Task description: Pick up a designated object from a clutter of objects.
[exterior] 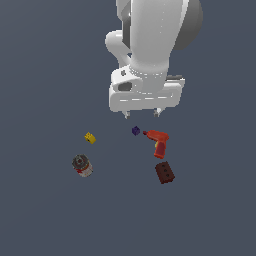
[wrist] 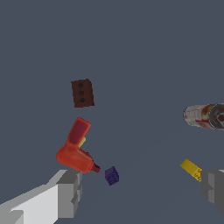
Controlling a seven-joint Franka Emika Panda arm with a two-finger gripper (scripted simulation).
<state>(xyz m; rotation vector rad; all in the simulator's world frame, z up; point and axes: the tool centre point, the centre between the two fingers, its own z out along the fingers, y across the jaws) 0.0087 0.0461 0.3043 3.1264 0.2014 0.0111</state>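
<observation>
The gripper (exterior: 142, 114) hangs above the clutter with its two blocky grey fingers (wrist: 70, 192) spread wide apart and nothing between them. Its body is smooth white plastic, broad and rounded. Closest beneath it lies a tiny purple cube (exterior: 136, 130) with a studded face, and just beside that a red toy drill (exterior: 158, 142) on its side, glossy, its dark tip pointing toward the cube. Beyond the drill is a dark red-brown brick (exterior: 164, 172) with round holes. A small yellow block (exterior: 90, 137) sits toward the exterior view's left. The can (exterior: 82, 165), a short cylinder with a red-and-white label and dark grey metal top, stands well apart from the gripper, further out on the exterior view's left beyond the yellow block. Everything rests on a flat, matte blue-grey surface (exterior: 40, 215) filling both views.
</observation>
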